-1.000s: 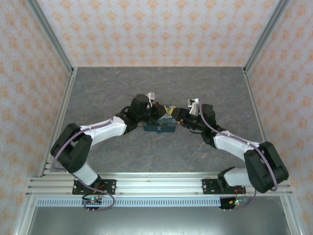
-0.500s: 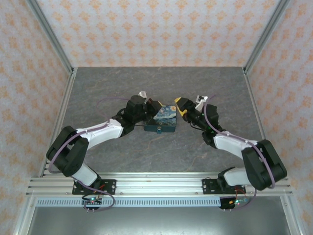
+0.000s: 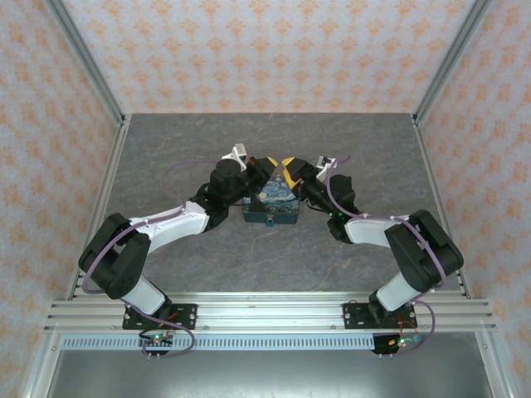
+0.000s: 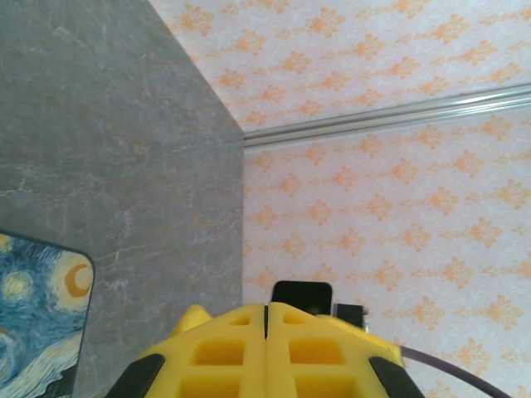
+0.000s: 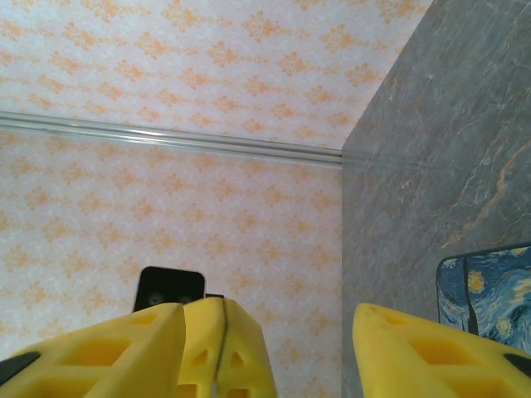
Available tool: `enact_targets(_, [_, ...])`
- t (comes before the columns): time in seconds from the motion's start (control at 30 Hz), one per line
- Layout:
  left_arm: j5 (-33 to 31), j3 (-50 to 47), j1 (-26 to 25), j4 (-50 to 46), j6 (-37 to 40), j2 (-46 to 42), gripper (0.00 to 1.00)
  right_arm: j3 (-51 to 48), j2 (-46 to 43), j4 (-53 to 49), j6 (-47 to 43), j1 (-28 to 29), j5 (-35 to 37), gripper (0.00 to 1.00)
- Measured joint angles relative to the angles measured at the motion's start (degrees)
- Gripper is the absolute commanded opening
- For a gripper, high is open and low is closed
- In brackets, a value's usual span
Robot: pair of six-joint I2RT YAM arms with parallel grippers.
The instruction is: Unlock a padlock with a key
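Where the starry-night box (image 3: 270, 211) sits mid-way across the tabletop (image 3: 166, 149), well clear of every edge, we see left fingers (image 4: 220, 352) clenched empty and right fingers (image 5: 116, 348) released above it; we cannot make out the padlock.

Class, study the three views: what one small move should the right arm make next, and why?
Probably tilt the right gripper down toward the Starry Night box. Its jaws stand open, aimed at the patterned wall rather than the table; the left gripper, jaws shut, hovers close beside it, and the box lies just below both.
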Motion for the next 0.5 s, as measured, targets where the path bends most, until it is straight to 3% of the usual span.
enact_targets(0.5, [-2.1, -0.5, 0.0, 4.0, -0.4, 0.5, 0.00, 0.0, 1.9, 4.7, 2.2, 1.2, 0.5, 0.39])
